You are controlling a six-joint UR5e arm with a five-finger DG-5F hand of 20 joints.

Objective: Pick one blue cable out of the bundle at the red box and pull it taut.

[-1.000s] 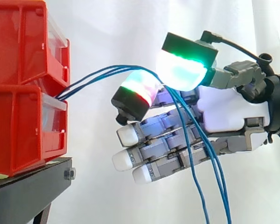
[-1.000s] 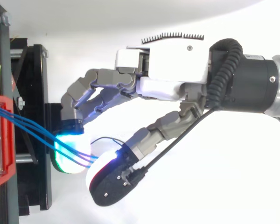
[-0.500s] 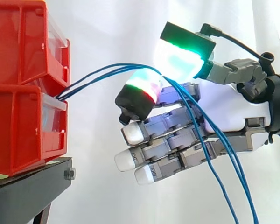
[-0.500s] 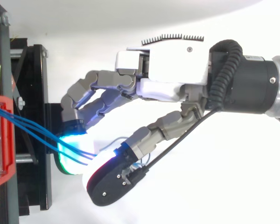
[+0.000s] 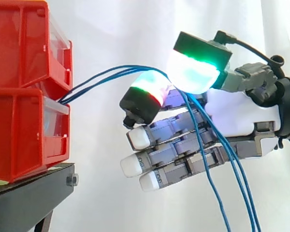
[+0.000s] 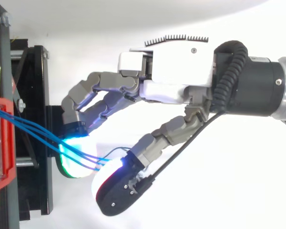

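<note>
White multi-fingered robot hand (image 5: pixel 241 118) is pinching thin blue cables (image 5: pixel 106 74) between glowing thumb and finger pads (image 5: pixel 147 89); cables are running toward 9 o'clock into stacked red plastic bins (image 5: pixel 19 121).

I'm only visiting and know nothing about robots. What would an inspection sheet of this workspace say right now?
Surface: black stand carrying the bins.
Job's things: stacked red bins; blue cables come out at their front.
Clutter: nothing seen.
Hand: hand curled, its glowing pads pinching the blue cables.
Cables: three strands arc from the bins to the hand, then hang down past the palm; not taut.
Surroundings: white curtain.
</note>
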